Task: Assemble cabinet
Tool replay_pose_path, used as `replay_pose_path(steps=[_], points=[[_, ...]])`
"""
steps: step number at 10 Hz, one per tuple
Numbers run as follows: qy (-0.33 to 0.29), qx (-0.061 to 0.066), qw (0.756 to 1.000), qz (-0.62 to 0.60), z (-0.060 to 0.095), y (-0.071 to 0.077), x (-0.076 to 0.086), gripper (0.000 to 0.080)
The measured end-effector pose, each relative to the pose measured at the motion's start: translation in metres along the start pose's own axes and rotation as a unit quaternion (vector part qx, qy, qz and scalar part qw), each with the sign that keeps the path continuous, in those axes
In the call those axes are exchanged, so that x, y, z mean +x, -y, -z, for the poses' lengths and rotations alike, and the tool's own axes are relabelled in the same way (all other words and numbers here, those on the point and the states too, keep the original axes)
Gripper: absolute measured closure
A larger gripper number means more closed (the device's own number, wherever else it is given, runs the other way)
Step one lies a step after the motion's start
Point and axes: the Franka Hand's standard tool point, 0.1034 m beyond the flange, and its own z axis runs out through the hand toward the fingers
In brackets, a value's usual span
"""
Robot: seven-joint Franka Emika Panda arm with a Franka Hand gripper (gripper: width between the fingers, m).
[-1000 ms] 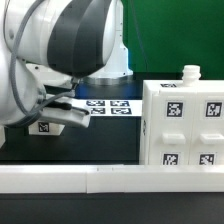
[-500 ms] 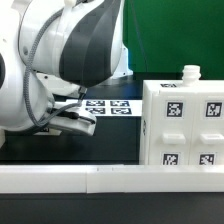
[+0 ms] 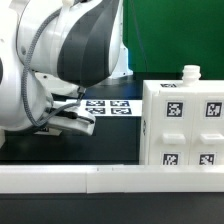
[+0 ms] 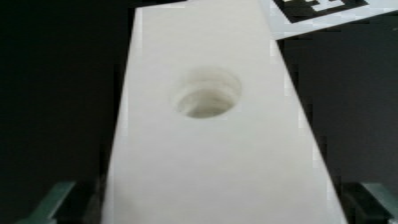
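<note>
Since a second ago our arm has swung toward the exterior view's right. We see the gripper [image 3: 80, 120] spread astride a white panel [image 4: 214, 110]. The cabinet [image 3: 185, 125] stands apart, at the surface's [image 3: 100, 142] edge on that side.

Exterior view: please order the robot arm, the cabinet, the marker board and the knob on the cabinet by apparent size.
1. robot arm, though probably nearest the camera
2. cabinet
3. marker board, partly hidden
4. knob
</note>
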Motion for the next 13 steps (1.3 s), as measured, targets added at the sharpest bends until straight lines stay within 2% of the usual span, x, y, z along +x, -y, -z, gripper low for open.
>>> replay_pose_path(steps=[2, 3, 4, 5, 6, 7, 9, 10, 11, 12, 13], points=[[-0.005, 0.001, 1.000, 0.002, 0.008, 0.000, -0.005, 0.0229], [0.001, 0.007, 1.000, 0.005, 0.025, 0.002, -0.022, 0.0230], [-0.028, 0.013, 0.999, 0.014, 0.049, 0.003, -0.032, 0.0230], [-0.095, 0.016, 0.995, 0.035, 0.078, 0.006, -0.041, 0.0232], [-0.161, 0.017, 0.986, 0.051, 0.095, 0.008, -0.050, 0.0232], [-0.196, 0.000, 0.979, 0.054, 0.092, 0.004, -0.051, 0.0232], [-0.262, 0.003, 0.964, 0.055, 0.099, 0.006, -0.042, 0.0233], [-0.283, 0.005, 0.958, 0.057, 0.101, 0.007, -0.045, 0.0233], [-0.328, 0.009, 0.942, 0.070, 0.126, 0.014, -0.050, 0.0233], [-0.389, 0.004, 0.917, 0.091, 0.152, 0.019, -0.059, 0.0233], [-0.432, 0.004, 0.898, 0.090, 0.158, 0.019, -0.061, 0.0233]])
